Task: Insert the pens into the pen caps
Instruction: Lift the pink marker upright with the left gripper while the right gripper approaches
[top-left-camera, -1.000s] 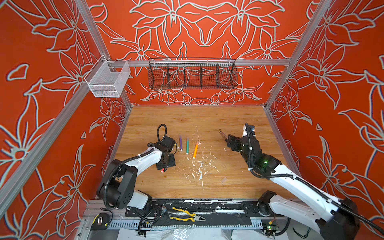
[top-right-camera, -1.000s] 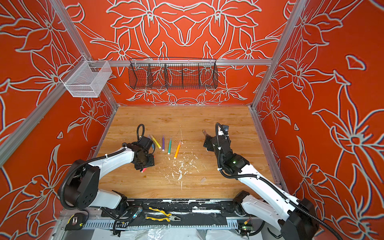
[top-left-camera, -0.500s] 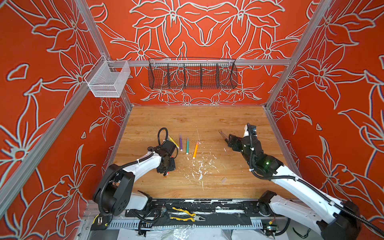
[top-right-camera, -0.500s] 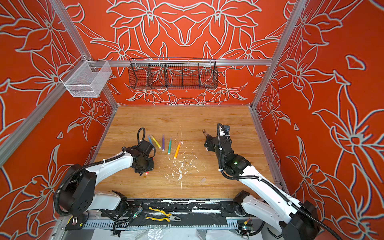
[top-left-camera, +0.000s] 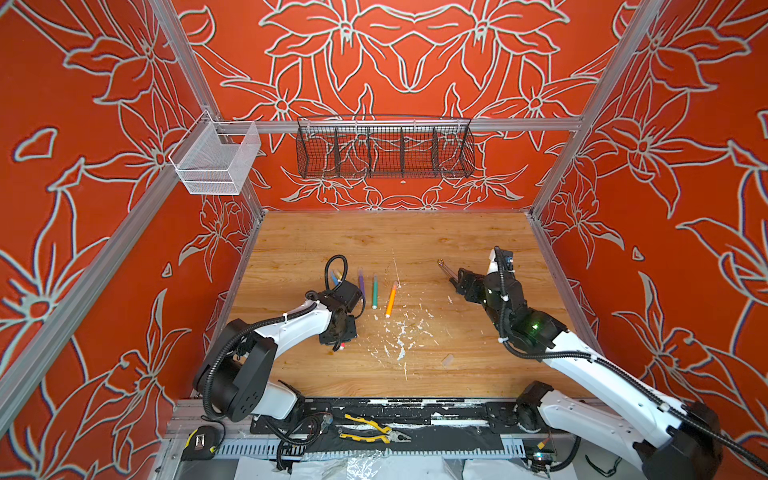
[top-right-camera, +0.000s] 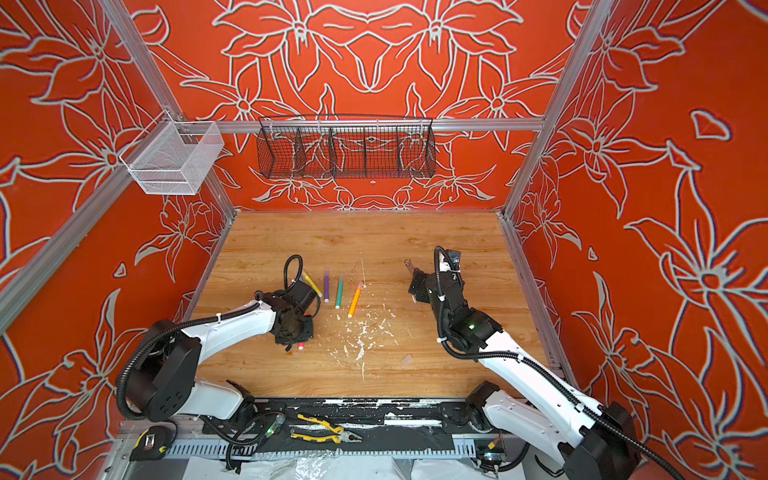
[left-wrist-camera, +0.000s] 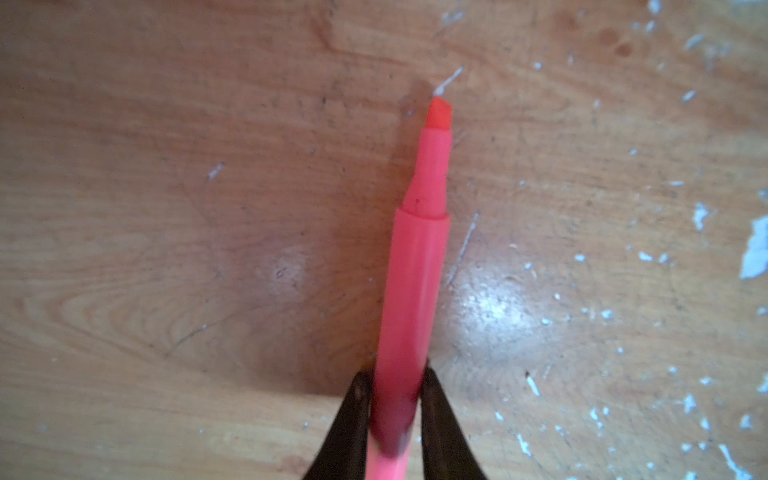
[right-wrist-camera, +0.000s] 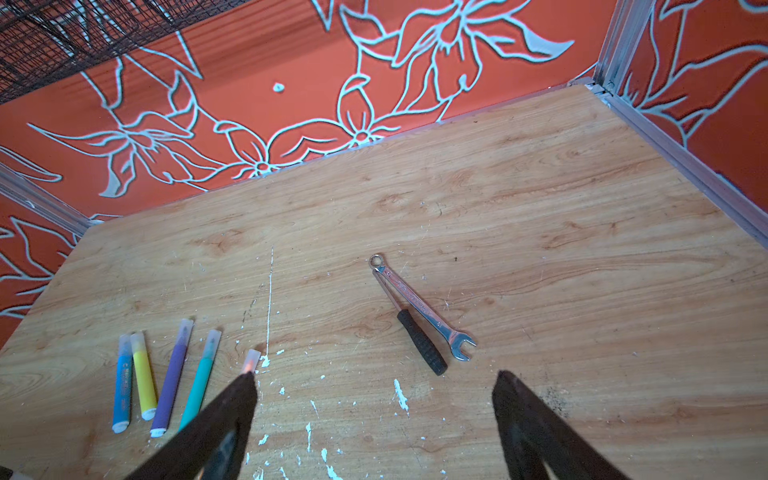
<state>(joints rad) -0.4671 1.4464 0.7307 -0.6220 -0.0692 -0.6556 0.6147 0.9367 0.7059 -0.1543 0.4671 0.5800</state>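
Pink-red pen (left-wrist-camera: 411, 291) pinched near its back end by the left gripper (left-wrist-camera: 392, 386), jaws narrow against the barrel, felt tip bare. Sits low at the front-left part of the wooden table (top-left-camera: 415, 237); cannot tell if touching the wood. Further back, in a row close together: blue pen (right-wrist-camera: 122, 386), yellow pen (right-wrist-camera: 143, 380), purple pen (right-wrist-camera: 172, 382), green pen (right-wrist-camera: 199, 382), orange pen (top-left-camera: 391, 299), each capped in clear plastic at the far end. One loose pen cap (top-left-camera: 447, 360) alone toward the front right, well apart from the pens. Right gripper (right-wrist-camera: 376, 380) spread wide, holding nothing, near a wrench (right-wrist-camera: 419, 307) and a dark-handled tool (right-wrist-camera: 422, 347). Across the middle of the table, many white flecks (top-left-camera: 399, 336). Around, orange walls (top-left-camera: 415, 62) with white flower outlines, metal frame bars (top-left-camera: 519, 124), a black wire basket (top-left-camera: 384, 151) on the back wall, a white mesh basket (top-left-camera: 216, 160) at the left corner.
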